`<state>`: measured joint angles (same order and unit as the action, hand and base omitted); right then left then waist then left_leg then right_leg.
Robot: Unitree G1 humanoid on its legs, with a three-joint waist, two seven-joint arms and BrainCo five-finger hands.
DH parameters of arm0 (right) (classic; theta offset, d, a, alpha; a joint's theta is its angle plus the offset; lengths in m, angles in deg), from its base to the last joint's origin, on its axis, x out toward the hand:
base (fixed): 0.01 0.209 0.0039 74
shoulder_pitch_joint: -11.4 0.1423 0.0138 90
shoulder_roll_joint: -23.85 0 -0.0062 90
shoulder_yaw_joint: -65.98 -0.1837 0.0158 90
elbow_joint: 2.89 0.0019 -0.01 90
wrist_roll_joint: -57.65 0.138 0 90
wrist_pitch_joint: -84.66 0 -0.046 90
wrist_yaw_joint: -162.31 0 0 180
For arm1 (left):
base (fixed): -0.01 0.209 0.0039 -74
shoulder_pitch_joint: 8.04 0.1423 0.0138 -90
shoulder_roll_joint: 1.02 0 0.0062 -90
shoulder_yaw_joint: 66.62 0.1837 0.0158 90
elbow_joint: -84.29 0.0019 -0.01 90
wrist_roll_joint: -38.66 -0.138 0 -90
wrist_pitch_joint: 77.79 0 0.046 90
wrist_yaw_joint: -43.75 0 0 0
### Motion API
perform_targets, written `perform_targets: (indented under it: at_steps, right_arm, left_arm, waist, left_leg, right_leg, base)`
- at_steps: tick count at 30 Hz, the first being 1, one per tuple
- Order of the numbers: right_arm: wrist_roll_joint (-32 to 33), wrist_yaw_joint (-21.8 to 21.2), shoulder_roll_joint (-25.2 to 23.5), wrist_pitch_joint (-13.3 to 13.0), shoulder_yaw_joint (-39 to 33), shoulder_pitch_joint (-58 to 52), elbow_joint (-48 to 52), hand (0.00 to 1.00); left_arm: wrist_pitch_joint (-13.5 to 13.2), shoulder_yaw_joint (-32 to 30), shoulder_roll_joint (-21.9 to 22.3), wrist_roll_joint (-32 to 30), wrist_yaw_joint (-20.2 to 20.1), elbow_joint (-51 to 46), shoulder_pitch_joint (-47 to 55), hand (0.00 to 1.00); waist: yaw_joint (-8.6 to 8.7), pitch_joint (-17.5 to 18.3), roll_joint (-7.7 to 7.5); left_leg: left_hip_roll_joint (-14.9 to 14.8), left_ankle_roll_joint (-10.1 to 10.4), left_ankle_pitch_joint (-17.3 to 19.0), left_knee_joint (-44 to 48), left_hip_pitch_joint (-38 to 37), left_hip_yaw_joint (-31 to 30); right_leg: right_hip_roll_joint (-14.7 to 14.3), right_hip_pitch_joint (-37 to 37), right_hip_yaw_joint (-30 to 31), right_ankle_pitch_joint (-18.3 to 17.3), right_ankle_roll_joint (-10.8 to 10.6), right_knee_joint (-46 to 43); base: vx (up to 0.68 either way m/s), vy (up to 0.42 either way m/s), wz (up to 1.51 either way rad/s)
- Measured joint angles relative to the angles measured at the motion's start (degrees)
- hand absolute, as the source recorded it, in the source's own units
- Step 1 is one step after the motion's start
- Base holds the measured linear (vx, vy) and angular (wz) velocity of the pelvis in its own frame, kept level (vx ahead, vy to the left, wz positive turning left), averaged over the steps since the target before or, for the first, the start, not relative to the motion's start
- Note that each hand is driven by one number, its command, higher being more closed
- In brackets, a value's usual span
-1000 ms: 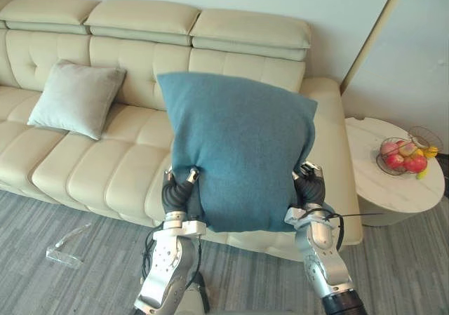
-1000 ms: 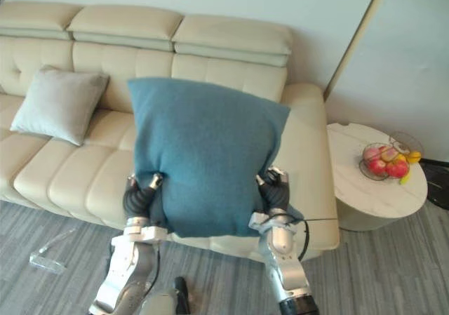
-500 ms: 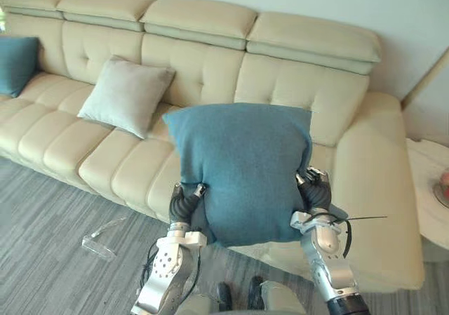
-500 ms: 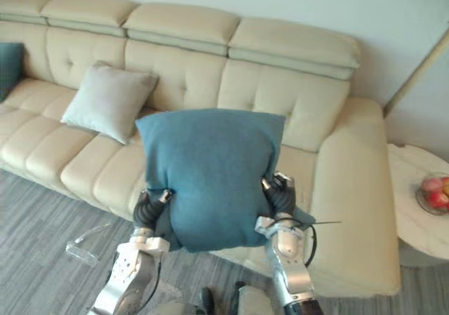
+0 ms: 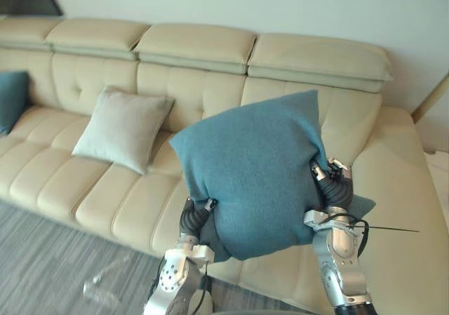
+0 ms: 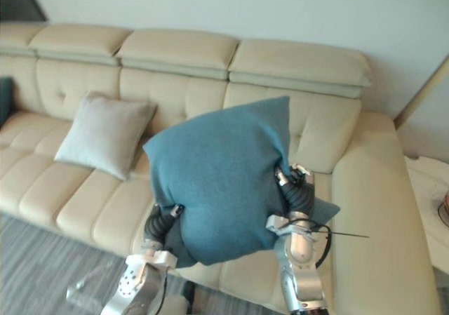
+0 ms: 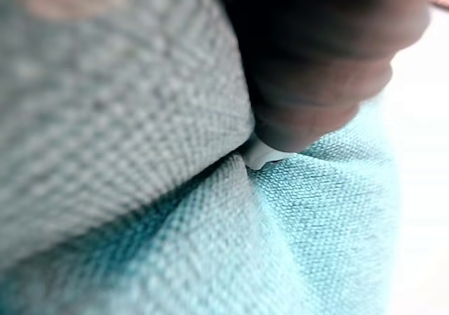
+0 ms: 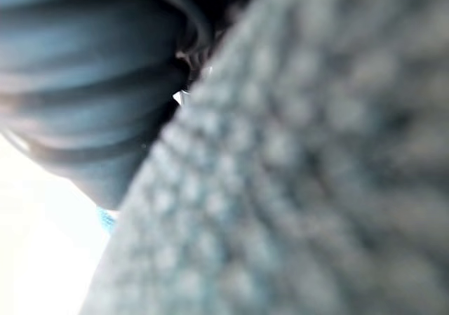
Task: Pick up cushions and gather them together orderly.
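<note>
A big teal cushion hangs in the air in front of the cream sofa, tilted with its right side raised. My left hand presses its lower left edge and my right hand presses its right edge, so the cushion is carried between them. Teal cloth lies right against the left hand's dark cover in its wrist view, and the same cloth shows in the right wrist view. A light grey cushion leans on the sofa back to the left. Another teal cushion sits at the sofa's far left.
The sofa's right seats beneath and behind the held cushion are bare. A clear plastic object lies on the grey floor in front of the sofa. A white side table stands past the sofa's right arm.
The camera has swung left and closer to the sofa. The held teal cushion has tilted, its right side and my right hand rising while the left hand stays lower.
</note>
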<state>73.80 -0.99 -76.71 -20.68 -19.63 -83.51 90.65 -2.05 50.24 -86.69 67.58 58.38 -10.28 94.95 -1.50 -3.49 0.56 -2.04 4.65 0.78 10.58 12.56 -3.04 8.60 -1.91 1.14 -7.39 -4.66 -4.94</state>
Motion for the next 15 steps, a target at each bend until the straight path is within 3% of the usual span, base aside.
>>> perform_targets:
  at_steps: [3, 7, 11, 15]
  right_arm:
    - [-0.04, -1.07, -0.34, 1.21, 0.21, -0.36, -0.02, 1.00]
    - [-0.11, -1.41, 0.00, 1.17, 0.21, -0.37, 0.58, 1.00]
    - [-0.27, -1.41, 1.66, 1.17, 0.20, -0.37, 0.48, 1.00]
    - [-0.32, -1.41, 2.23, 0.74, 0.20, -0.24, -0.05, 1.00]
  left_arm:
    - [0.12, 0.10, -0.05, 0.51, 0.00, 0.07, 1.78, 1.00]
    - [-0.08, 0.16, 0.02, 0.49, 0.00, -0.12, 1.57, 1.00]
    - [0.44, 0.53, 0.06, 0.39, 0.00, -0.13, 0.16, 1.00]
    - [0.68, 0.50, 0.04, 0.29, 0.02, -0.16, -1.49, 1.00]
  waist:
    - [-0.74, 0.00, -0.09]
    - [-0.74, 0.21, -0.59]
    - [0.52, 0.06, -0.83]
    - [1.12, 0.17, -1.59]
  left_leg:
    - [-0.09, -1.81, 4.59, 4.44, -0.60, 5.92]
    - [-0.56, -1.84, 8.98, 7.54, -0.66, 10.71]
    - [-0.99, -2.91, 8.61, 7.44, -1.60, 12.36]
    - [-0.38, -3.11, 7.81, 7.10, -2.47, 11.59]
  right_leg:
    - [1.10, 1.51, 4.97, 1.95, -1.70, -1.25]
    - [1.20, 5.51, 8.39, 0.74, -1.90, -6.80]
    - [0.81, 9.73, 8.02, 1.01, -1.64, -14.00]
    - [1.82, 7.68, 4.61, 0.83, -1.44, -10.90]
  base:
    - [0.06, 0.288, -0.96]
    - [-0.01, 0.131, -0.75]
    - [0.00, 0.040, -0.28]
    - [0.00, 0.001, 0.05]
